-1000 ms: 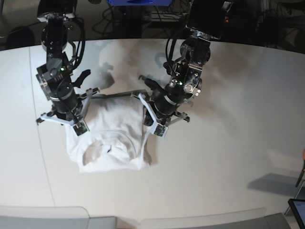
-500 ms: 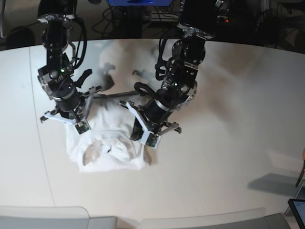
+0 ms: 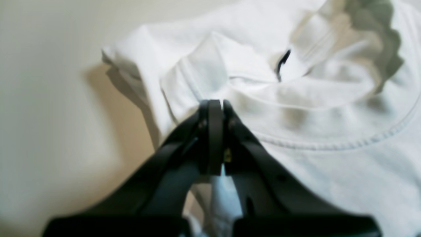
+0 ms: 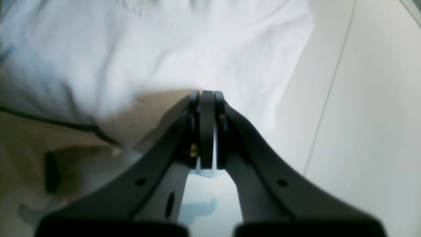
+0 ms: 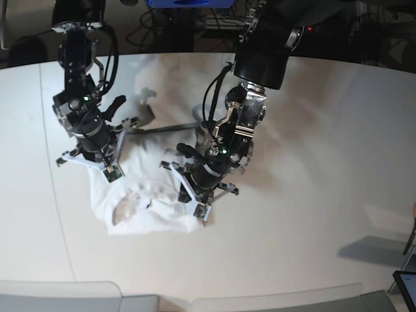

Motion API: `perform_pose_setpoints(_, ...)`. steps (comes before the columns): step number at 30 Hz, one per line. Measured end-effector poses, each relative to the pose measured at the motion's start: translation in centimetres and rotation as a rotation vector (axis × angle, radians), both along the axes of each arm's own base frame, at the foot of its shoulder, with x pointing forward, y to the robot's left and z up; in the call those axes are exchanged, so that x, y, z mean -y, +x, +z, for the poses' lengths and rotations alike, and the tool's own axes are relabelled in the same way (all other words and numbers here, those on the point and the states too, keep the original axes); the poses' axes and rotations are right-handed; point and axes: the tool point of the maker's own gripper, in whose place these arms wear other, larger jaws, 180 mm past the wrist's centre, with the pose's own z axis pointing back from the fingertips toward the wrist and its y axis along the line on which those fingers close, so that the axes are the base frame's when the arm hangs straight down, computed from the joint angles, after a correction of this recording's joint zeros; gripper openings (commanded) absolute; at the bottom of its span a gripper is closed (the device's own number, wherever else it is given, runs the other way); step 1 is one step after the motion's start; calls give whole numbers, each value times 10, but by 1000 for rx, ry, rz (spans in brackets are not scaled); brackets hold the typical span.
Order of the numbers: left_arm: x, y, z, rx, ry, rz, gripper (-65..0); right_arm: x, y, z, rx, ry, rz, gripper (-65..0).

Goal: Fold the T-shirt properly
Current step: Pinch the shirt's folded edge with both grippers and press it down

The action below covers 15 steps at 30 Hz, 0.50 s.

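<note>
Swung inward over T-shirt (image 5: 153, 198): left gripper (image 5: 195, 205), clamped on fabric; right gripper (image 5: 107, 170) almost still, toward table's (image 5: 312, 195) left edge.

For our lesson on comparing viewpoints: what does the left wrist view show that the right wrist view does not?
Only the left wrist view: the ribbed collar of the T-shirt, behind the shut left tool.
Only the right wrist view: a thin seam line across the tabletop, beside the shut right tool.
Both: wrinkled white fabric and closed dark tool tips.
</note>
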Motion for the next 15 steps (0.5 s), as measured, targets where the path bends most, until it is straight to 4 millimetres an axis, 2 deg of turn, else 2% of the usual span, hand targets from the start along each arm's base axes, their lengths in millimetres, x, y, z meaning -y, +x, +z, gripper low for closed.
perform_pose_setpoints(3, -15, 2, -3, -12, -21, 46, -650, 2, -5, -14, -36, 2, -5, -634)
perform_pose_setpoints(9, -64, -1, -24, -49, 46, 135, -650, 10, -12, -36, -96, -12, -7, -635)
perform_pose_setpoints(11, -67, -2, -26, -51, 51, 133, -650, 10, -12, -36, -98, -12, -6, -637)
perform_pose_setpoints(15, -61, -3, -18, -36, 22, 124, -650, 10, -10, -26, -70, -18, -4, -637)
